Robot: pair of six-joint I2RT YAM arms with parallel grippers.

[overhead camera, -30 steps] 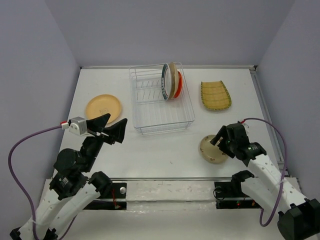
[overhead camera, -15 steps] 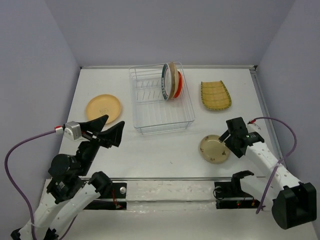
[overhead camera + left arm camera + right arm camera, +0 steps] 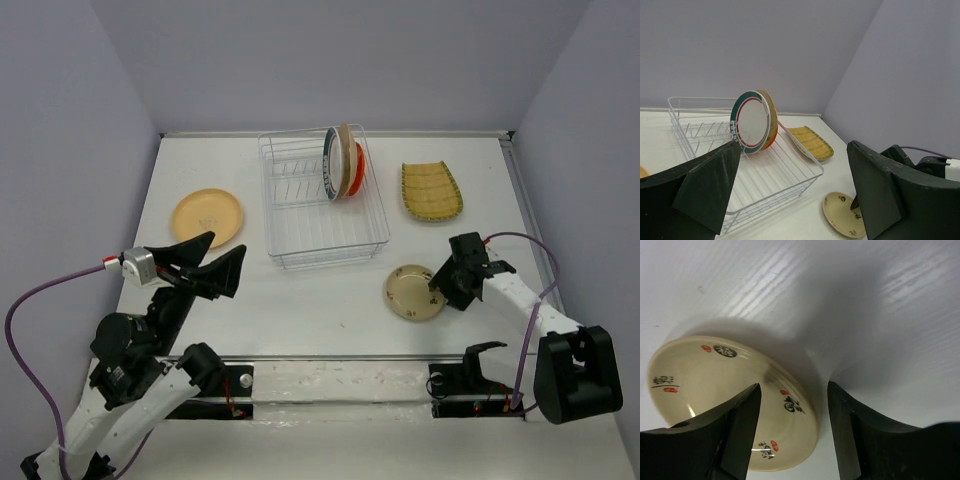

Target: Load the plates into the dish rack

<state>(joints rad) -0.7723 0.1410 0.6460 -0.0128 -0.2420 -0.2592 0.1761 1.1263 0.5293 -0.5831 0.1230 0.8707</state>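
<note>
A white table [image 3: 300, 310] fills the floor of a box of plain lilac walls [image 3: 350, 60], and a metal rail [image 3: 330, 357] runs along its near edge above the arm bases. The dish rack [image 3: 322, 200] sits at the far middle of the table. Three plates stand on edge at its far right corner: a green-ringed plate [image 3: 751, 122], a cream one behind it and an orange-red one (mostly hidden).

A tan-yellow plate [image 3: 207, 217] lies flat on the table to the left of the rack. A ribbed yellow-green plate [image 3: 431, 190] lies to the right of it. Nearer the arms, a cream patterned plate [image 3: 414, 292] rests on the table. The right gripper [image 3: 440, 283] is low at its right rim with its jaws apart. The wrist view shows the rim between the fingers [image 3: 740, 425], not clamped.

The left gripper [image 3: 215, 262] hangs above the near left of the table, spread wide and holding nothing. A purple cable [image 3: 40, 300] loops from its wrist.
</note>
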